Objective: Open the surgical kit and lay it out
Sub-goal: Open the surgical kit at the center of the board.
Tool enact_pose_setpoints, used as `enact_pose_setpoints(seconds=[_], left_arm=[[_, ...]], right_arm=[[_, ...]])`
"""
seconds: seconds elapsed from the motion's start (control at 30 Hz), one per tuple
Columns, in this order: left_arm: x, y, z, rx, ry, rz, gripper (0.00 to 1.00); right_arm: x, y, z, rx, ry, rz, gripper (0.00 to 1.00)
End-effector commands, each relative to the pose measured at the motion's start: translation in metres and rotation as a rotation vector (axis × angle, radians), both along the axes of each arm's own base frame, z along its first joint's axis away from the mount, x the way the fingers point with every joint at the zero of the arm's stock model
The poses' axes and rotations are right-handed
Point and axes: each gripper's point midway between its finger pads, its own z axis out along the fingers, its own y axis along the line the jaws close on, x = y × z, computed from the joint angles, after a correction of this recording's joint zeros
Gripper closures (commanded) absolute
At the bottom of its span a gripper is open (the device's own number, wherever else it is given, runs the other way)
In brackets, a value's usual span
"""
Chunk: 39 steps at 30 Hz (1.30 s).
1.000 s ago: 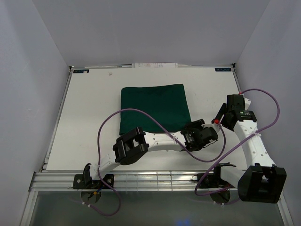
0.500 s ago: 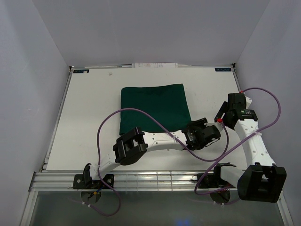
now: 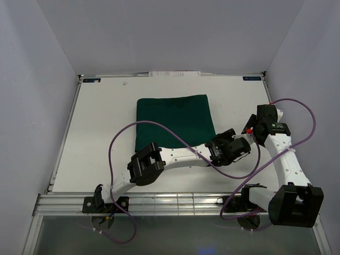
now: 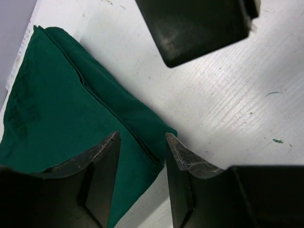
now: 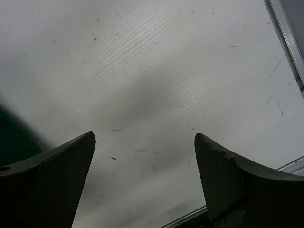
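The surgical kit is a folded dark green cloth wrap [image 3: 174, 123] lying flat on the middle of the white table [image 3: 106, 138]. The tray, scissors, tweezers and packets do not show. My left gripper [image 3: 218, 144] is at the wrap's near right corner. In the left wrist view the gripper [image 4: 142, 147] is open, and the corner of the wrap [image 4: 61, 114] lies between its fingers [image 4: 102, 164]. My right gripper [image 3: 251, 129] hovers just right of that corner. In the right wrist view it [image 5: 145, 147] is open and empty over bare table, with a sliver of green [image 5: 12, 137] at the left edge.
The table's right rail [image 5: 285, 28] runs close to my right gripper. Purple cables [image 3: 122, 138] loop over the near part of the table and the wrap's near edge. A dark part of the right arm [image 4: 199, 23] hangs just beyond my left gripper. White walls enclose the table.
My left gripper has shifted slightly right and turned at the wrap's near right corner. My right gripper has not moved. The wrap has not moved.
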Motion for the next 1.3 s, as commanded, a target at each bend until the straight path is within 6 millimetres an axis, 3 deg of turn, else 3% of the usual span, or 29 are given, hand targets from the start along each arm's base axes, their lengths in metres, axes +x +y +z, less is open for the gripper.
enact_pose_setpoints(seconds=[0.0,1.1,1.27], left_arm=[[-0.001,0.002,0.019,-0.06,0.031,0.011,0.46],[0.001,0.029,-0.003,0.042,0.039,0.087,0.51],[0.002,0.026,0.003,0.025,0.037,0.085,0.62]], right_arm=[[0.009,0.001,0.013,0.003,-0.04,0.0,0.1],[0.01,0.002,0.011,0.01,-0.036,0.001,0.1],[0.01,0.002,0.012,0.012,-0.038,0.0,0.1]])
